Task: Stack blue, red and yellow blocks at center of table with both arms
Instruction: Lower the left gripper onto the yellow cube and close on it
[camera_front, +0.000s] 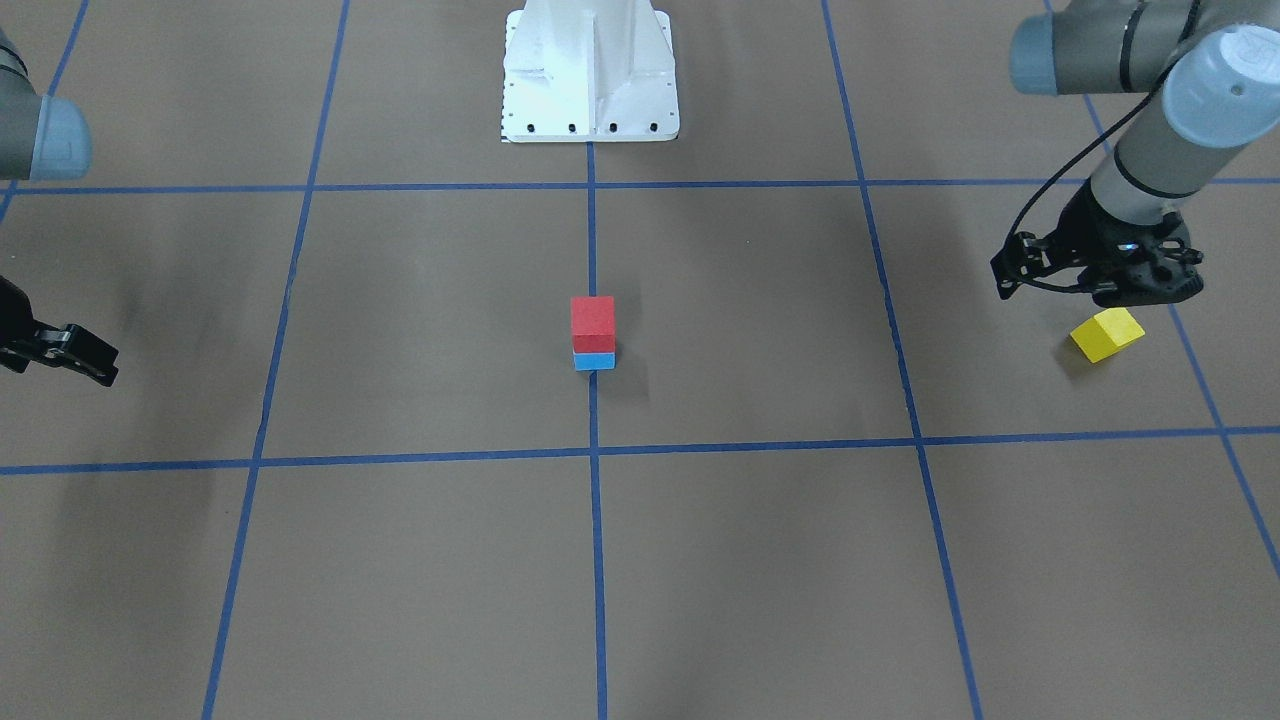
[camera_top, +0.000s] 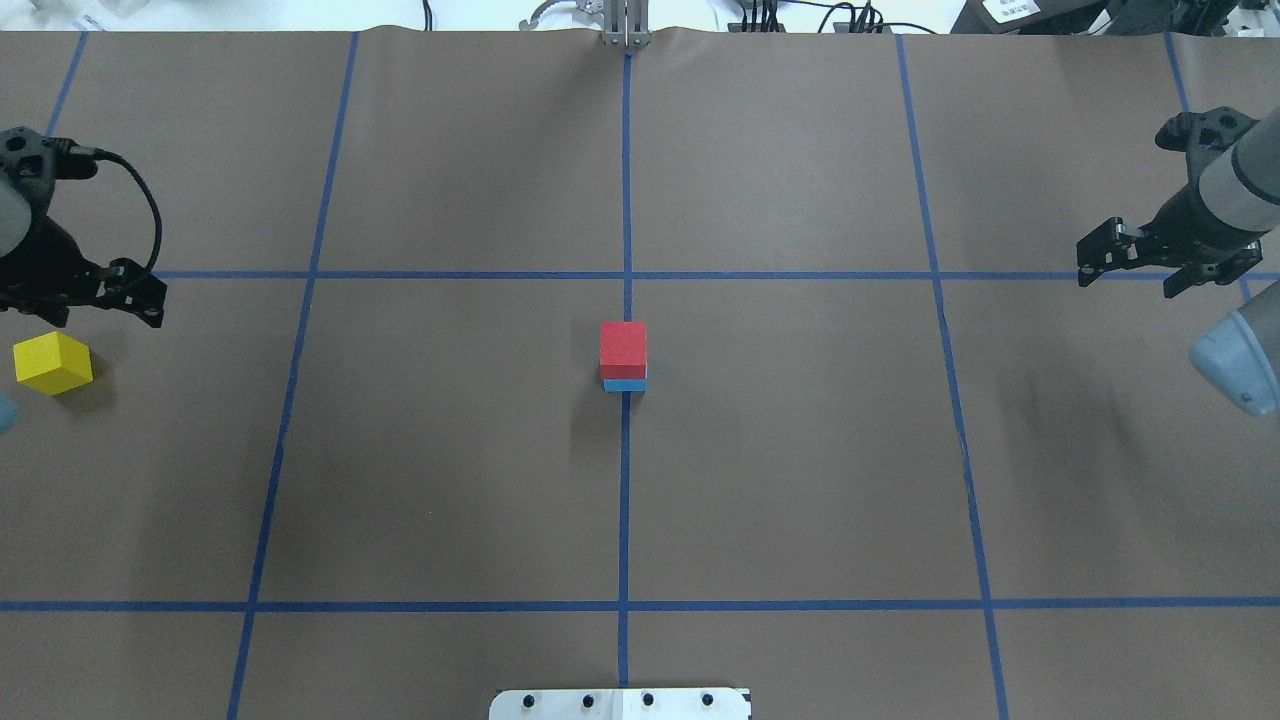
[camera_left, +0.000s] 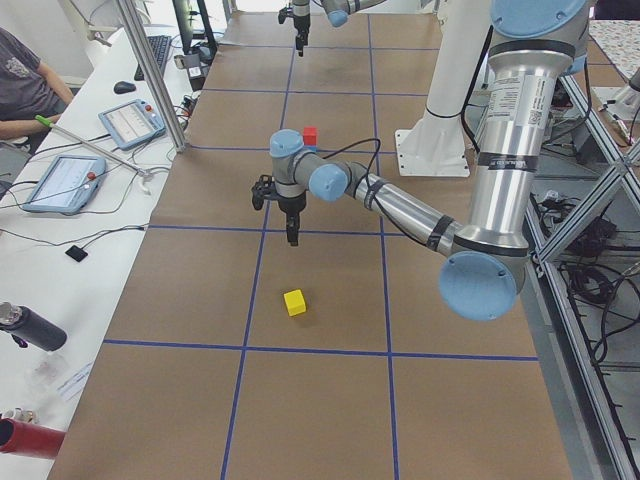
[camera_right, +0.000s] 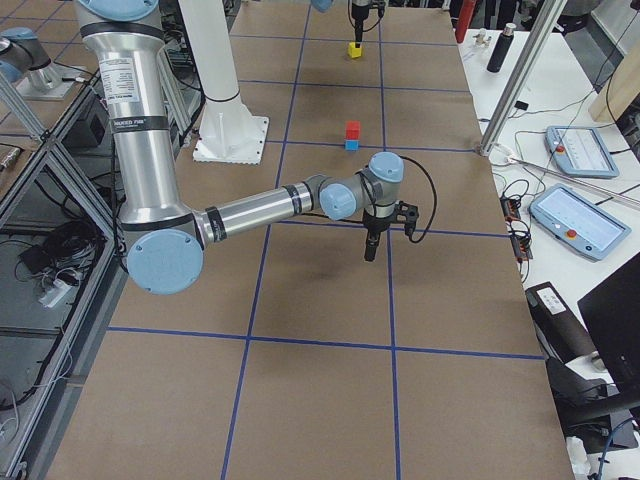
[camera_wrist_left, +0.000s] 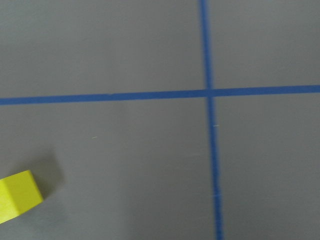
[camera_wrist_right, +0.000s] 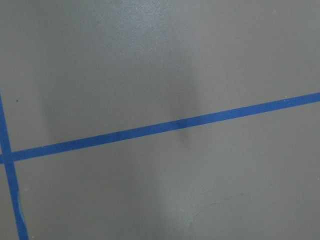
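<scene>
A red block (camera_front: 592, 318) sits on a blue block (camera_front: 594, 361) on the table's center tape line; the stack also shows in the overhead view (camera_top: 623, 345). A yellow block (camera_front: 1107, 334) lies alone on the table at the robot's far left (camera_top: 52, 363). My left gripper (camera_front: 1105, 292) hovers just beside and above it, not touching; the block shows in the left wrist view's lower left corner (camera_wrist_left: 17, 200). My right gripper (camera_front: 75, 355) hangs empty above the table at the far right (camera_top: 1150, 262). Both grippers are open.
The robot's white base plate (camera_front: 590, 100) stands at the near middle edge. Blue tape lines (camera_top: 625, 500) divide the brown table into squares. Operator desks with tablets (camera_left: 65, 180) lie beyond the far edge.
</scene>
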